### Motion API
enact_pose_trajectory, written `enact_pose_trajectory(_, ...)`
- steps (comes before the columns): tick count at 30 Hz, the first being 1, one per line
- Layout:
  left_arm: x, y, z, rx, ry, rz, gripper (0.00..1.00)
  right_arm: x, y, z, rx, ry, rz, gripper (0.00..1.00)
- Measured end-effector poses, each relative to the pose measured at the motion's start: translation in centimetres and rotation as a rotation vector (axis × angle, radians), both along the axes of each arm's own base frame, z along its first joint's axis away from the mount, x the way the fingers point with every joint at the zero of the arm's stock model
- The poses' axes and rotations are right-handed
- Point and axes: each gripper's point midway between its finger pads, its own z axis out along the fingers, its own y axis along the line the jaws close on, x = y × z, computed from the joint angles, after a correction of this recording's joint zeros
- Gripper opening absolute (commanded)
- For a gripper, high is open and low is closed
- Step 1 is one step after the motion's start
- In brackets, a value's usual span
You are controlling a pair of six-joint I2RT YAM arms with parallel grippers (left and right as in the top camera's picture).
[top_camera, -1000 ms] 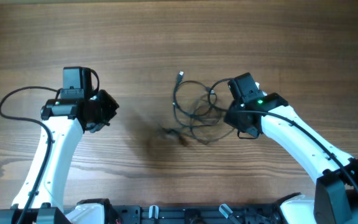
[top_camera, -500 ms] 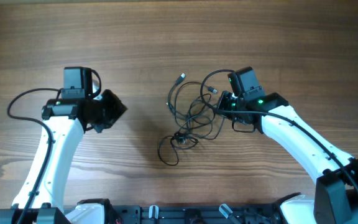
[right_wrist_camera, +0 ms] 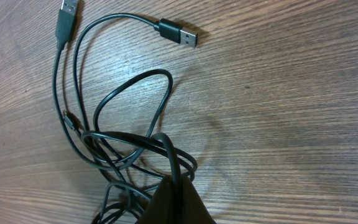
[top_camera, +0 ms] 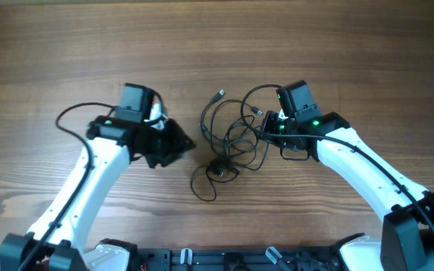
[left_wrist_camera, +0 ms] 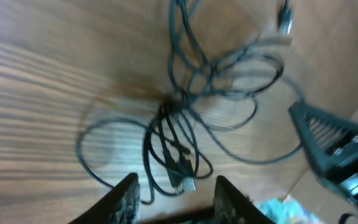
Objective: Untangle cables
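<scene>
The cables (top_camera: pixel 228 143) are thin black cords in a tangled clump of loops on the wooden table, with silvery plugs at the top (top_camera: pixel 218 94) and a knot low down (top_camera: pixel 218 169). My right gripper (top_camera: pixel 268 126) is shut on a strand at the clump's right side; in the right wrist view the strand (right_wrist_camera: pixel 169 155) runs into the closed fingertips (right_wrist_camera: pixel 174 183). My left gripper (top_camera: pixel 187 143) is open, just left of the clump. In the left wrist view its fingers (left_wrist_camera: pixel 174 193) straddle the knotted bundle and a plug (left_wrist_camera: pixel 182 177), not touching.
The wooden table (top_camera: pixel 66 53) stretches all around. Thicker black arm wires loop beside the left arm (top_camera: pixel 70 117) and along the right arm (top_camera: pixel 368 162). The arm bases stand at the front edge (top_camera: pixel 217 260).
My left arm has swung right from the table's left side until its open gripper is at the clump. The right gripper and the cables have stayed put over the last half second.
</scene>
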Motion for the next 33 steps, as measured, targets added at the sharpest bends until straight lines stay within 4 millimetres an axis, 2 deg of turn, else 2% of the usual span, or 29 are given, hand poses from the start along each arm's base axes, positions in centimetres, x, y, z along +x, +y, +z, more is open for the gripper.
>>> enact_pose_trajectory(4,-1.0,-2.0,-0.7,-0.010,0.057,-0.017,0.43,0.0,0.0,0.0,0.001,0.000,0.000,0.04)
enact_pose_trajectory(9,-1.5,-4.0,-2.0,-0.010,0.113,-0.027,0.37,0.0,0.0,0.0,0.003,0.002,0.001,0.04)
enact_pose_trajectory(14,-2.2,-4.8,-3.8,0.013,0.177,-0.040,0.35,-0.1,0.0,0.0,0.002,0.002,0.002,0.04)
enact_pose_trajectory(20,-2.6,-4.7,-5.5,0.047,0.238,-0.031,0.35,-0.1,0.0,0.0,0.002,0.003,0.002,0.04)
enact_pose_trajectory(33,-2.8,-2.9,-6.5,0.154,0.241,-0.006,0.34,-0.1,0.0,0.0,0.001,0.005,0.002,0.04)
